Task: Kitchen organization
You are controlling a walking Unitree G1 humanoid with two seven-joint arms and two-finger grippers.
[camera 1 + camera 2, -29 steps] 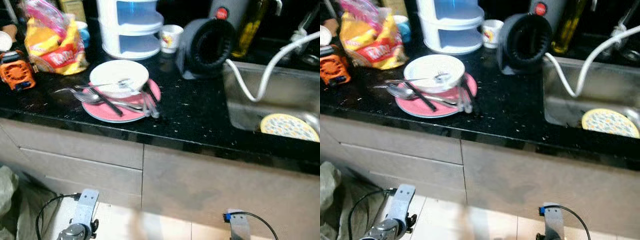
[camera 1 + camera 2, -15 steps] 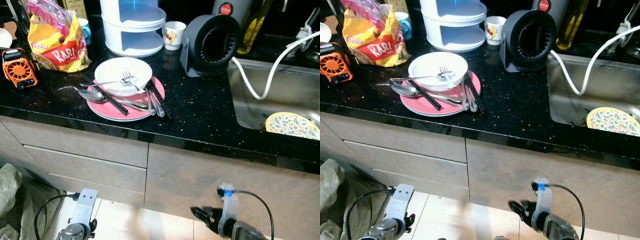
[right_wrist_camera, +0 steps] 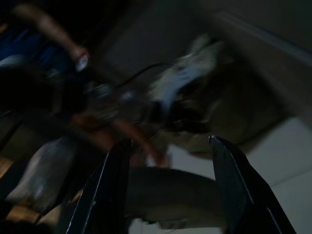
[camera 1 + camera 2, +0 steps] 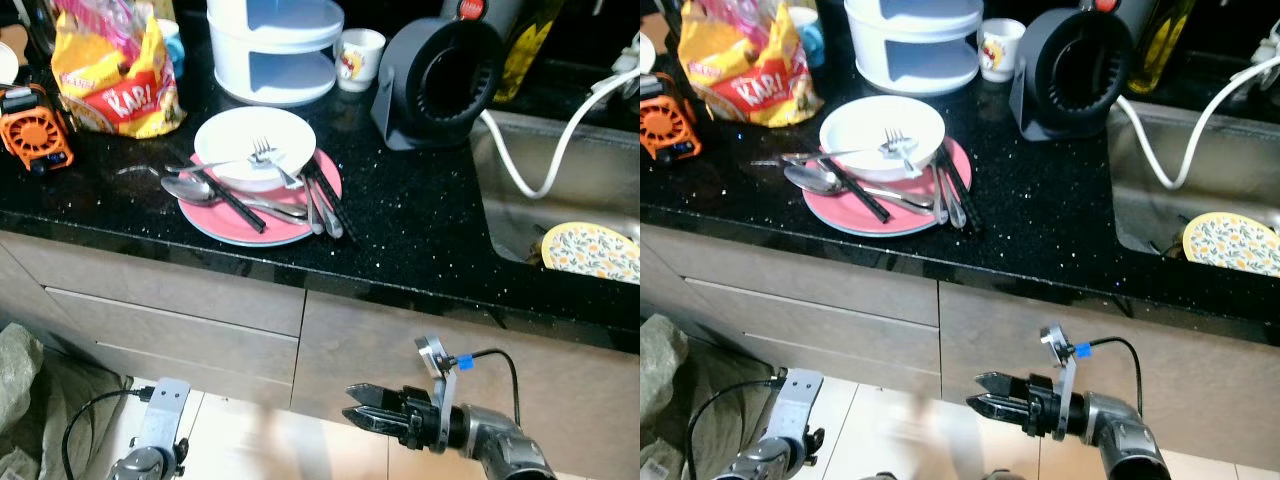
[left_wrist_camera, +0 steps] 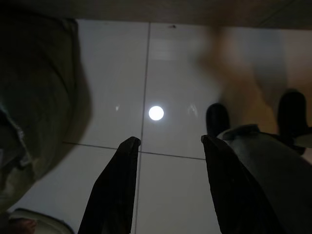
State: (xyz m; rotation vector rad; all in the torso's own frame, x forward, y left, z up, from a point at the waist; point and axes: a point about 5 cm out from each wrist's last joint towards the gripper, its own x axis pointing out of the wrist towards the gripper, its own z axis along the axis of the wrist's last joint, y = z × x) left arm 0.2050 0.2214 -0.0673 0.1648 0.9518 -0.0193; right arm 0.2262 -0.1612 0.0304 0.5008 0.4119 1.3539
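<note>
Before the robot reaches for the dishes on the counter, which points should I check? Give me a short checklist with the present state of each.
1. Right tool open and holding nothing: ok.
2. Right tool raised to counter height: not ok, it is low, in front of the cabinet front.
3. Left tool open and holding nothing: ok, it points at the floor.
4. White bowl sits on the pink plate: ok.
5. Fork rests in the bowl; spoon and other cutlery lie loose across the plate: not ok, they could slide.
6. Plate's distance from the counter edge: cannot tell.
</note>
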